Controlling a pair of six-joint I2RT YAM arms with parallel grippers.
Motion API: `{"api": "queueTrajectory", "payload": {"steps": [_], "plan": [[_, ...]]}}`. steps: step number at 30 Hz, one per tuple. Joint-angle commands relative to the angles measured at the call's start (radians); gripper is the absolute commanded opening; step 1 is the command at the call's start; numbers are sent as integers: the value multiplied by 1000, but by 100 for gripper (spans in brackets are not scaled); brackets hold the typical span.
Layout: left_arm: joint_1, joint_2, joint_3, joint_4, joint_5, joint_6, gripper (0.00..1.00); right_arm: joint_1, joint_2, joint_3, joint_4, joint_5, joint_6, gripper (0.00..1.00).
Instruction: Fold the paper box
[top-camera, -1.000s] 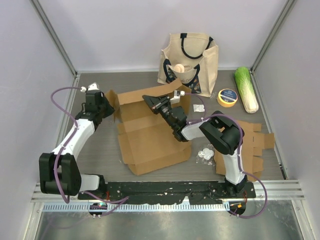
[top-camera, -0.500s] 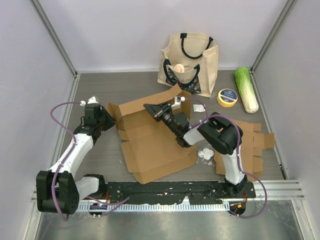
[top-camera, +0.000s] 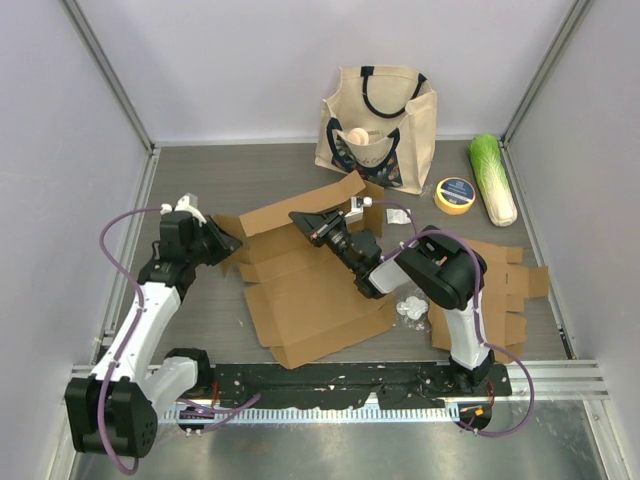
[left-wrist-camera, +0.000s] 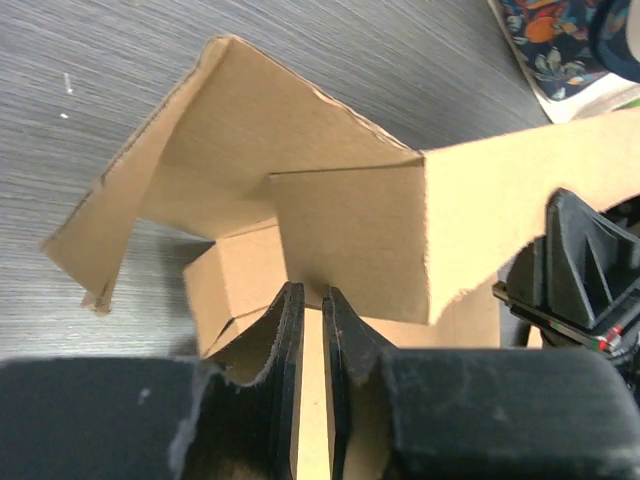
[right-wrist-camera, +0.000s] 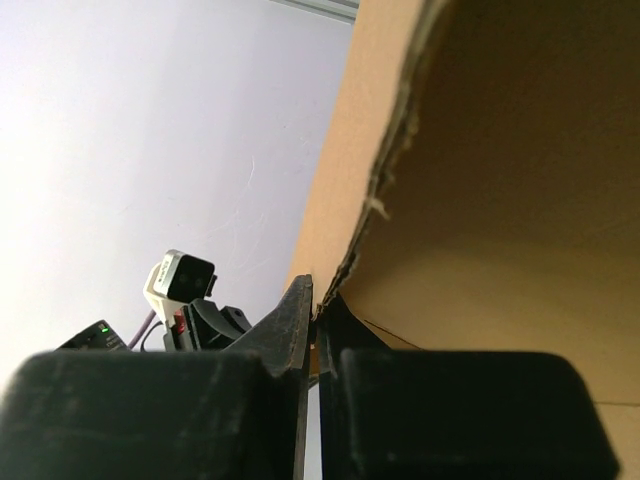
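Inspection at this moment: the paper box (top-camera: 310, 300) lies mid-table (top-camera: 200, 180), partly formed, its base panels flat and its back wall (top-camera: 300, 205) raised.

The wall's long axis runs across the table, left to right.

The right end effector (top-camera: 300, 219) is pressed together on that wall's upper edge, pinching the cardboard from the inner side.

The left end effector (top-camera: 235, 241) sits at the box's left end, with the side flap (left-wrist-camera: 350, 230) directly ahead of its tips. Its fingers (left-wrist-camera: 288, 315) stand a narrow slit apart. I cannot tell whether any cardboard is caught between them.

Judgement: the left arm is nearer the loose side flap, which lies just beyond its fingertips and stands crosswise to the back wall. The next fold turns on that corner.
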Motion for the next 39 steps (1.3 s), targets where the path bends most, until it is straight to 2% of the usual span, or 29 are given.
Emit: {"api": "queueTrajectory", "payload": {"steps": [1,5,8,9,12,14,18,21,24,29,31,34,35,38,39], "plan": [[2,-33,6,-25,86,9,15,16,-31,-19,149,-20,-19,1],[0,-56,7,-52,117,15,14,18,-57,-7,102,-14,1,1],[0,-94,21,-118,32,16,34,18,-81,-13,60,9,30,1],[0,-133,26,-135,1,18,45,18,-89,-14,27,12,36,1],[0,-217,30,-190,-143,13,53,18,-121,-5,-68,21,62,1],[0,-259,30,-224,-249,3,53,19,-138,-5,-111,33,89,1],[0,-312,12,-235,-358,-11,57,19,-195,24,-345,55,146,1],[0,-274,-2,-191,-346,-4,61,18,-247,53,-458,70,174,1],[2,-218,-16,-120,-293,1,62,18,-268,76,-489,75,183,1],[0,-130,-13,-50,-271,18,59,19,-249,113,-490,66,212,1],[0,-98,7,-25,-277,41,54,21,-247,124,-489,66,221,1],[2,-23,45,-14,-299,75,34,21,-242,128,-477,72,226,1],[0,18,76,-26,-297,82,18,21,-241,130,-474,82,223,1],[-1,46,95,-72,-225,87,4,21,-247,122,-458,104,220,1],[-3,31,87,-83,-216,78,3,21,-255,112,-449,115,217,1]]}}
